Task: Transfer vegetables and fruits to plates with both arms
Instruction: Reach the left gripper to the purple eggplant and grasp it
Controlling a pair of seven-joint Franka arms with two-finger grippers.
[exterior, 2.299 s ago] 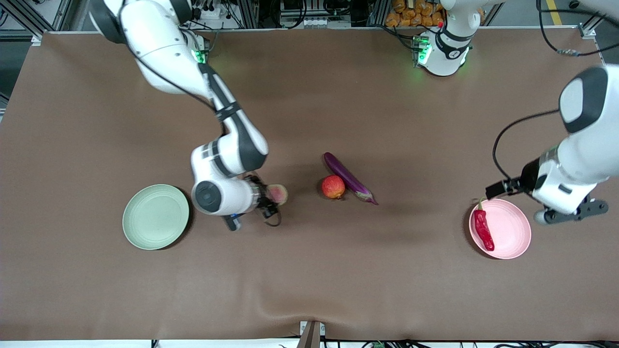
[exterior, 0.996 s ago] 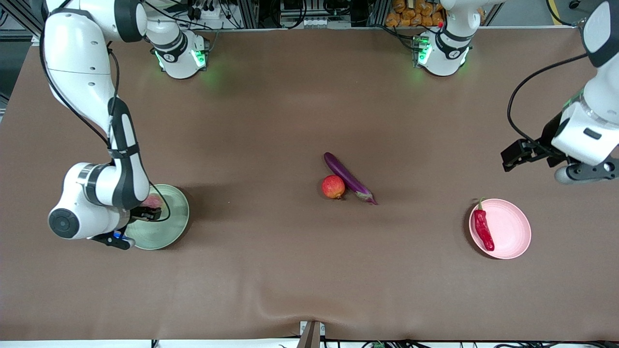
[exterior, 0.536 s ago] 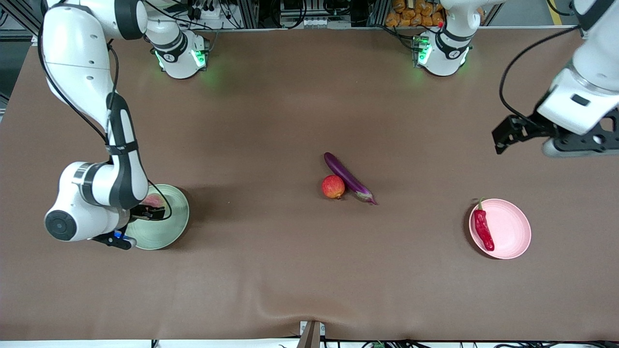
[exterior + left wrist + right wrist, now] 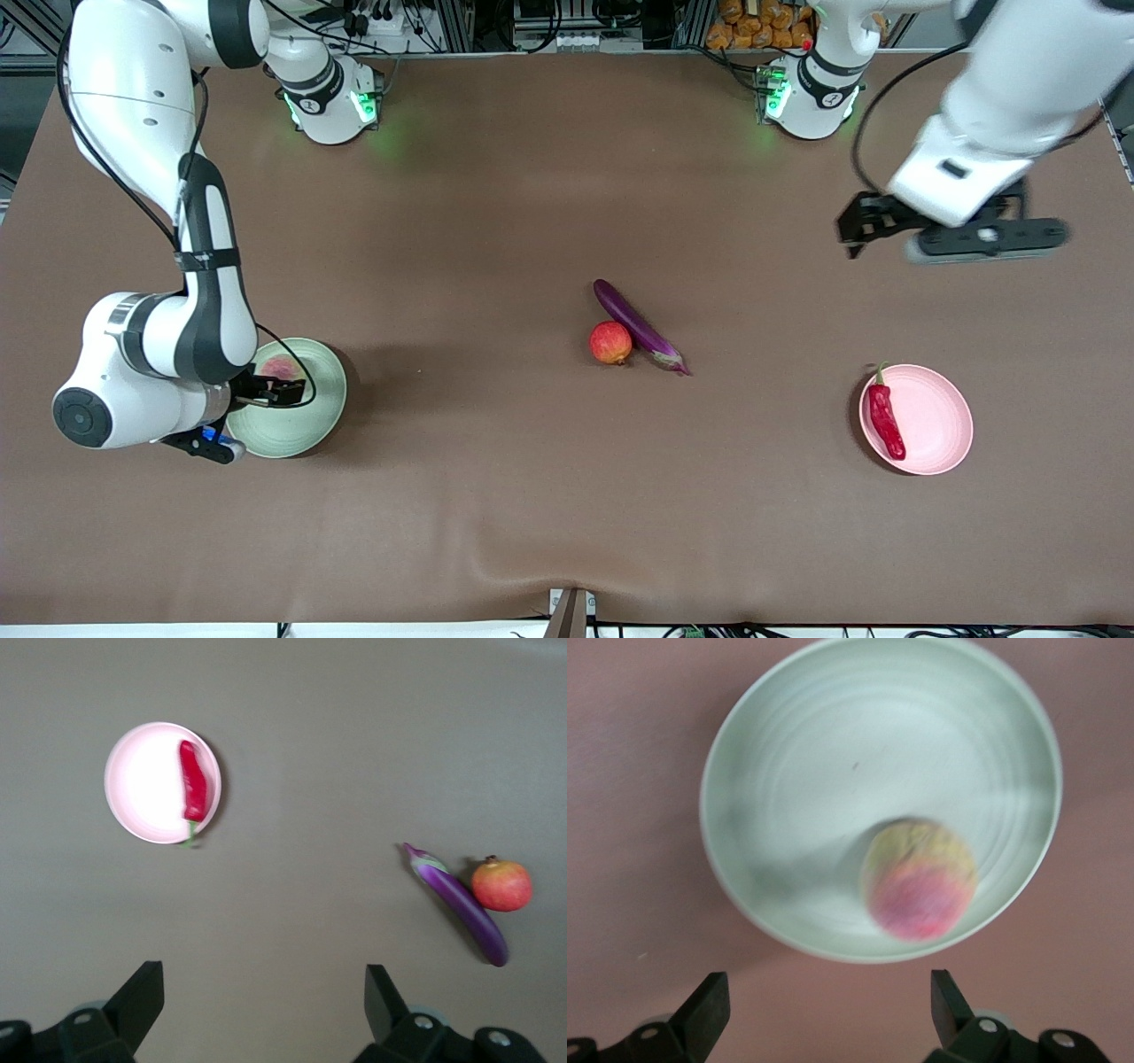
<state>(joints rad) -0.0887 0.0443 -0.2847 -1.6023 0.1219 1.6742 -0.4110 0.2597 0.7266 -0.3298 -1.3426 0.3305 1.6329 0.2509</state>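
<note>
Peach sits in green plate, toward its 12 o'clock rim — released. Right gripper hangs over that plate, jaws wide apart and empty. Chili pepper lies at 9 o'clock on pink plate. Left gripper, jaws spread, is over bare worktop — likely bound for eggplant touching pomegranate mid-worktop.

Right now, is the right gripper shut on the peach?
No. In the right wrist view the right gripper is open above the green plate, and the peach lies free in it.
</note>
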